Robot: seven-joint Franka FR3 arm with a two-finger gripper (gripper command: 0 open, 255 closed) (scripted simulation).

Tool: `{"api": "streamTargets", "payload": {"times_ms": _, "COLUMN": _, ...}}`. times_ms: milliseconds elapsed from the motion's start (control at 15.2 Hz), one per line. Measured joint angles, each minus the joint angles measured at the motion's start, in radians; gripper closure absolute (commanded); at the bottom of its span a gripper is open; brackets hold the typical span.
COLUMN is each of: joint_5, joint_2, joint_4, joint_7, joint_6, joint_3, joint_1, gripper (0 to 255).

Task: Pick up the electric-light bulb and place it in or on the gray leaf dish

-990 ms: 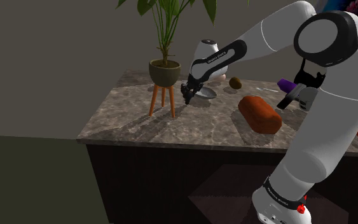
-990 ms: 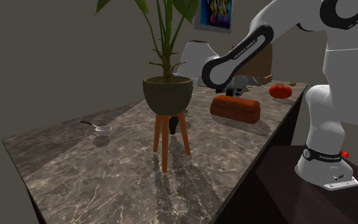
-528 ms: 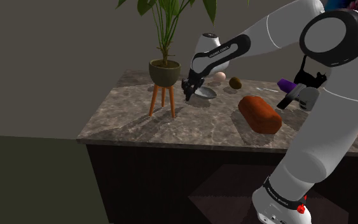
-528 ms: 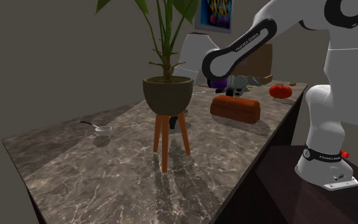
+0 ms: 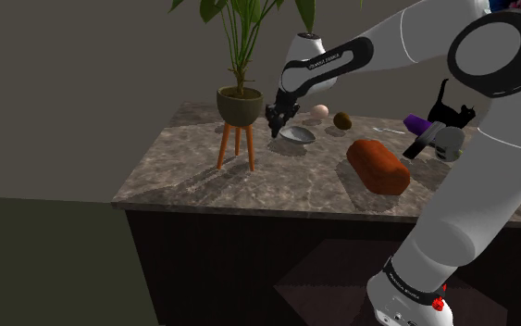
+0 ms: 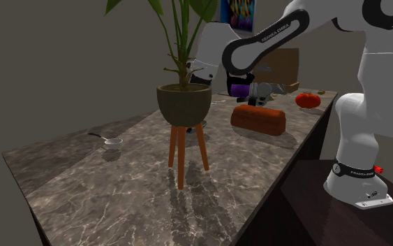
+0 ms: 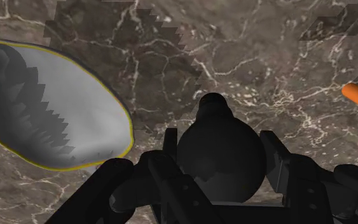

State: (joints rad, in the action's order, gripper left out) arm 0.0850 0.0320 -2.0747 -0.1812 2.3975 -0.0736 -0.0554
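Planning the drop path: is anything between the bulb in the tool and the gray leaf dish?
No. In the wrist view the stretch between the bulb and the leaf dish is bare marble countertop.

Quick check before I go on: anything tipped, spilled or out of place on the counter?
Nothing stands out. The tool clasps the bulb squarely, the leaf dish lies empty on the counter close by, and the potted plant stands upright on its legs.

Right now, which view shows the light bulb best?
Wrist view: the light bulb shows dark and close, clasped between the fingers, beside the gray leaf dish. Shoulder view: it merges with the black gripper. Second exterior view: too small to tell, by the potted plant.
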Motion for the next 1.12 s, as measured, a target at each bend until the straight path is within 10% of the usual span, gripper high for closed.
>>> {"api": "streamTargets", "payload": {"times_ms": 1122, "joint_5": -0.077, "joint_2": 0.031, "joint_4": 0.198, "joint_7": 0.201, "joint_6": -0.161, "joint_3": -0.074, "joint_1": -0.080, "gripper": 255}}
